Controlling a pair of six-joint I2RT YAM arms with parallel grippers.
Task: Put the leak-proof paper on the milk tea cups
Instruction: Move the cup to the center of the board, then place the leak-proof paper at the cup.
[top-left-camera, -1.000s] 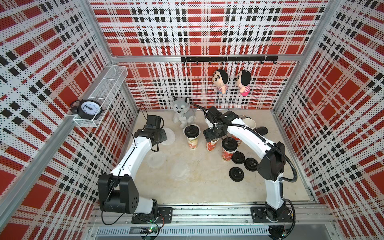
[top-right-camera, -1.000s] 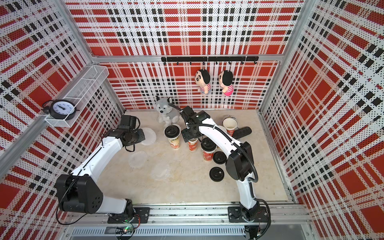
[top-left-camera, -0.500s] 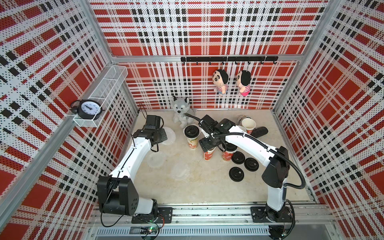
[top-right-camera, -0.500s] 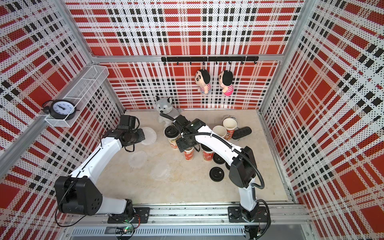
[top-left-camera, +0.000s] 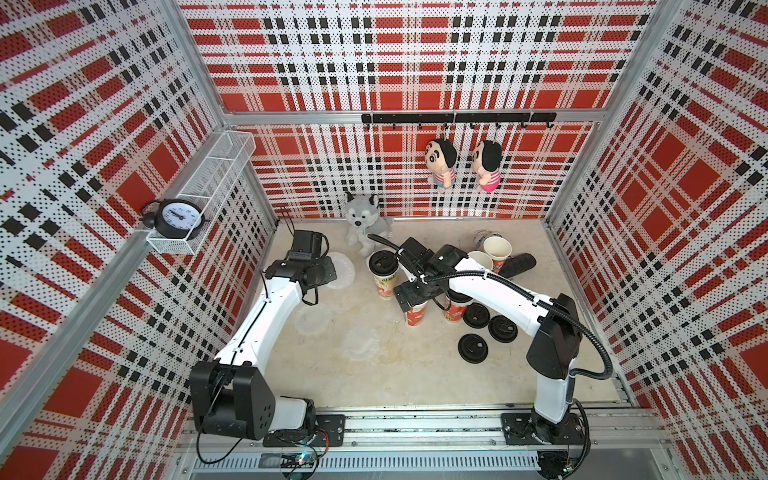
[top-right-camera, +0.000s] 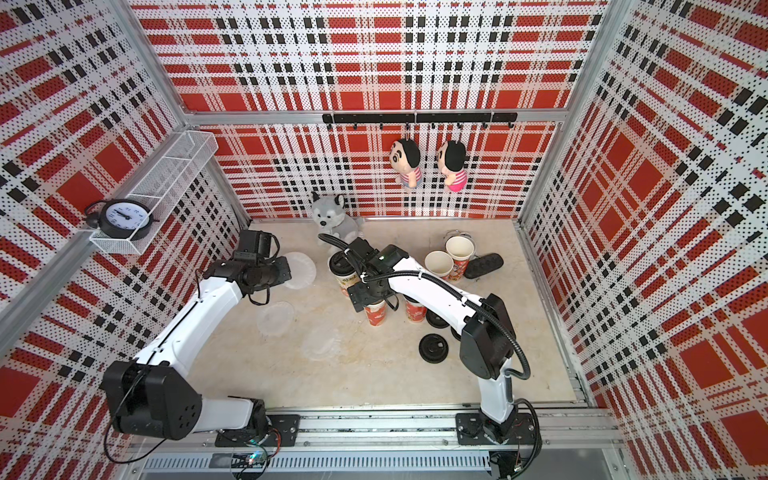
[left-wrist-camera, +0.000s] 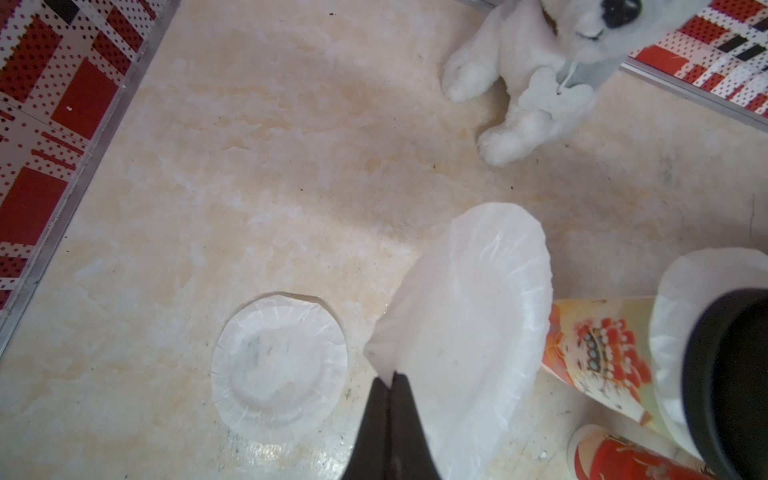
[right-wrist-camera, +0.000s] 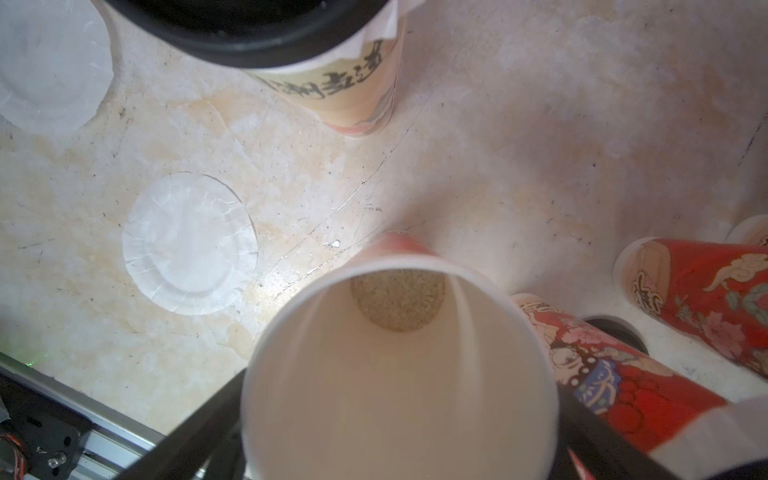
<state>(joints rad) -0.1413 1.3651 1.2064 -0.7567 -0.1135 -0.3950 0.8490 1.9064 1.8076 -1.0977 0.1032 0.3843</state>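
From high above the front rail (top-left-camera: 415, 424) at 6 o'clock, we look down in both top views toward the back wall (top-left-camera: 374, 83) at 12 o'clock, taking in the whole table (top-left-camera: 415, 382); they share nearly everything. Our left wrist camera hangs close over the table's 10 o'clock side, tilted toward the plush husky (left-wrist-camera: 540, 83). Our right wrist camera sits nearer still, above an open cup (right-wrist-camera: 399, 395). Both wrist views share the lidded cream cup (left-wrist-camera: 602, 353).

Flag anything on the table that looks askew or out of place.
Little stands out. The leak-proof paper in the left gripper is pinched at its very rim, so that edge puckers to a point. Three black lids lie loose on the table beside the milk tea cups.
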